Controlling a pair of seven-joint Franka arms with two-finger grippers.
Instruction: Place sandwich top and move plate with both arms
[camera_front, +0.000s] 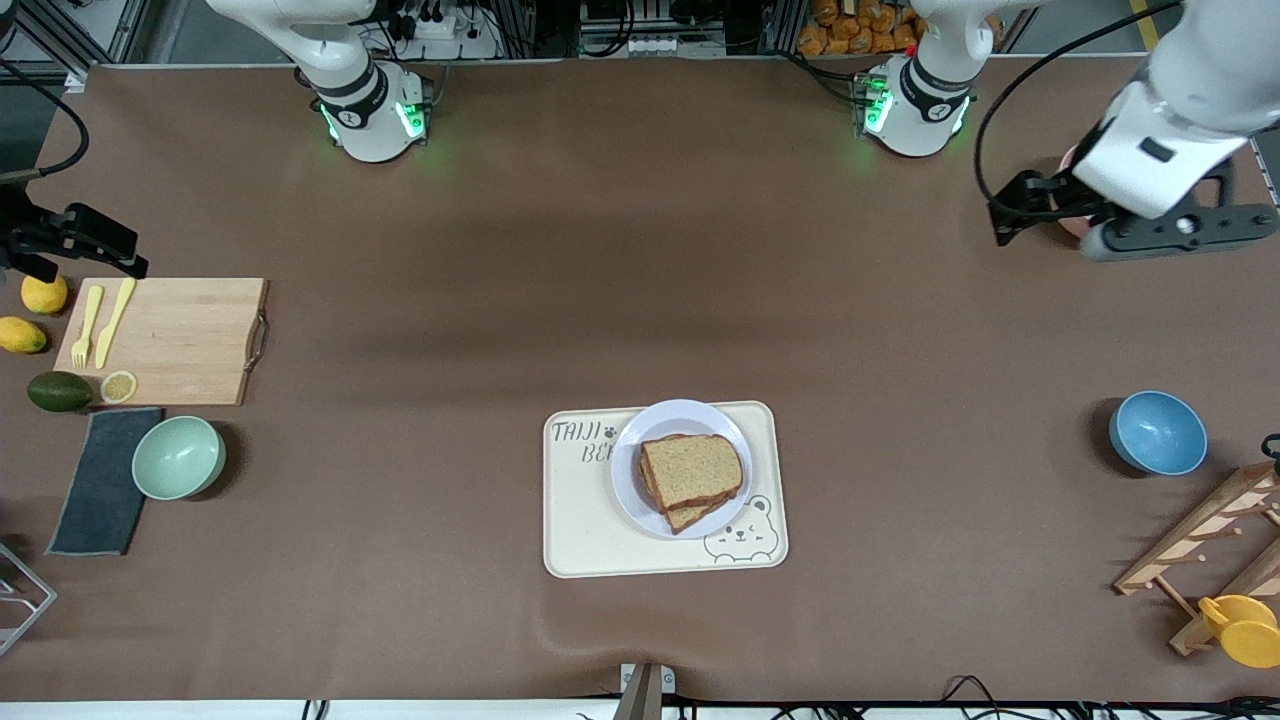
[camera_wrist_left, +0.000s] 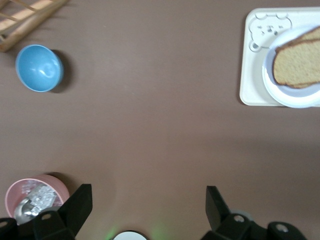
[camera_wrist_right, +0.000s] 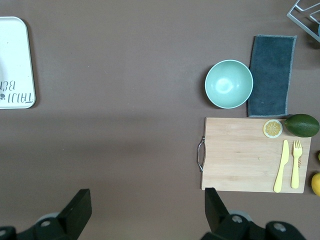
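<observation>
Left gripper (camera_wrist_left: 145, 212): jaws spread wide, nothing between them. It hangs above the table at the left arm's end, over a pink bowl (camera_wrist_left: 35, 196) with clear wrapping inside. Between this gripper and the plate lies open brown table (camera_front: 640, 260). A blue bowl (camera_front: 1157, 432) and a wooden rack (camera_front: 1205, 535) also sit at this end, nearer the front camera.

Right gripper (camera_wrist_right: 145, 212): jaws likewise spread wide and empty. It hangs at the right arm's end of the table, above the edge of a cutting board (camera_wrist_right: 252, 154) that carries a yellow knife (camera_wrist_right: 281, 166), a yellow fork (camera_wrist_right: 296, 164) and a lemon slice (camera_wrist_right: 273, 128). Beside the board are a green bowl (camera_wrist_right: 228, 83), a grey cloth (camera_wrist_right: 270, 75) and an avocado (camera_wrist_right: 302, 125).

Task items: the top slice of bread (camera_front: 692, 470) lies flat on the stack of sandwich layers, which rests on the plate (camera_front: 650, 425). The plate sits on the cream tray (camera_front: 585, 520), in the middle of the table and well apart from both grippers.

Progress, as judged from this layout:
- Placing the top slice appears complete; the slice is seated and released.
- The plate is on the tray, which may be its final position; this cannot be confirmed.
- Both arms are drawn back to their ends of the table with nothing held, consistent with the task being finished or nearly so.
</observation>
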